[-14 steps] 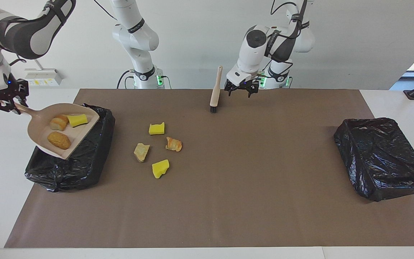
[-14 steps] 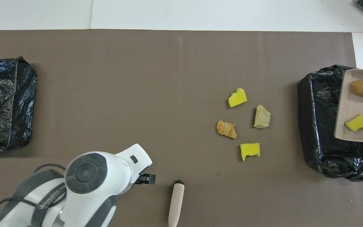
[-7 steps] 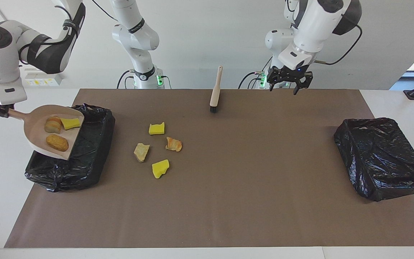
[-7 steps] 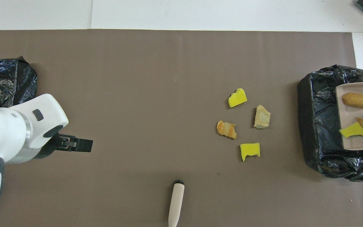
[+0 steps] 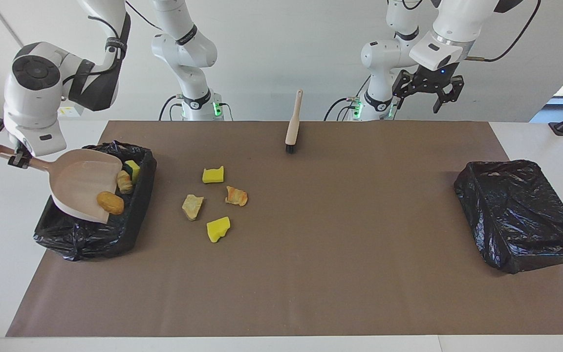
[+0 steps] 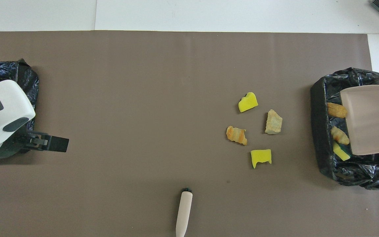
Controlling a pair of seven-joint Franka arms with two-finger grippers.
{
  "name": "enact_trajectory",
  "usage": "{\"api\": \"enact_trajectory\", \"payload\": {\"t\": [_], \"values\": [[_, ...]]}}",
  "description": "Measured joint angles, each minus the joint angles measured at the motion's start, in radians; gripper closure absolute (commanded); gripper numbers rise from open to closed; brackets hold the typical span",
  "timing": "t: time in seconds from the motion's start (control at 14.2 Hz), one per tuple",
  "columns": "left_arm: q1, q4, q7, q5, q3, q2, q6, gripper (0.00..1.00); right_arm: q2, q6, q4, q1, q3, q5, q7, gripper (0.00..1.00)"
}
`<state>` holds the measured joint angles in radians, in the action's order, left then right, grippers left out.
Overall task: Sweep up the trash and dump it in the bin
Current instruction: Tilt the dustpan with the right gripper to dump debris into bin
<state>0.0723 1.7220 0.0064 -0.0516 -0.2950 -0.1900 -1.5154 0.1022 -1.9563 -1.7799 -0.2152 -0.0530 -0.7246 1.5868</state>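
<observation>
Right gripper [image 5: 17, 159]: fingers clamped on the handle of the pale pink dustpan [image 5: 83, 188], a smooth plastic scoop tilted mouth-down over the black-lined bin [image 5: 130, 230] at the right arm's end of the counter [image 5: 311, 293]. Left gripper [image 5: 428, 90]: fingers spread wide, empty, raised over the counter edge toward the left arm's end, to the side of the second bin [image 5: 521, 215], a flattish box wrapped in crinkled, glossy black plastic.

Trash in two groups. Sliding off the dustpan's lip into the bin: an oval tan bread piece [image 5: 110, 203], a smaller crusty piece [image 5: 125, 182] and a yellow spongy chunk [image 5: 133, 168]. Loose on the matte brown mat, just beside that bin: two yellow sponge chunks [image 5: 213, 174] [image 5: 218, 229], blocky and porous, plus two ragged bread-like pieces [image 5: 192, 206] [image 5: 236, 195]. Beige brush [image 5: 292, 128] with black bristles lying near the robots, mid-counter, untouched.

Compared with half a second earlier: dustpan tipped more steeply, its three pieces slid from the pan's middle to and past the lip; left gripper lifted higher and swung farther toward its own end. Loose pieces and brush unmoved.
</observation>
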Motion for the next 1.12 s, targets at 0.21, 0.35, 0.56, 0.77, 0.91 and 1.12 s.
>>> {"api": "enact_trajectory", "payload": {"t": [0.21,0.35,0.56,0.77,0.91,1.12], "values": [[0.000,-0.002,0.000,0.000,0.001,0.007,0.001,0.00,0.000,0.017,0.000,0.016,0.000,-0.017,-0.029,1.00],[0.000,-0.003,0.000,0.000,0.001,0.007,0.002,0.00,-0.004,0.034,0.003,0.016,0.000,-0.036,-0.030,1.00],[0.000,-0.005,0.000,0.000,0.001,0.007,0.002,0.00,-0.019,0.103,0.061,0.030,0.002,-0.048,-0.031,1.00],[0.000,-0.009,0.007,0.001,0.001,0.007,0.001,0.00,-0.059,0.205,0.136,0.040,0.034,0.029,-0.064,1.00],[0.002,-0.013,0.040,0.004,0.003,0.008,0.001,0.00,-0.087,0.258,0.147,0.042,0.059,0.125,-0.187,1.00],[0.026,-0.021,0.072,0.007,0.014,0.015,0.001,0.00,-0.102,0.280,0.146,0.056,0.126,0.248,-0.477,1.00]]}}
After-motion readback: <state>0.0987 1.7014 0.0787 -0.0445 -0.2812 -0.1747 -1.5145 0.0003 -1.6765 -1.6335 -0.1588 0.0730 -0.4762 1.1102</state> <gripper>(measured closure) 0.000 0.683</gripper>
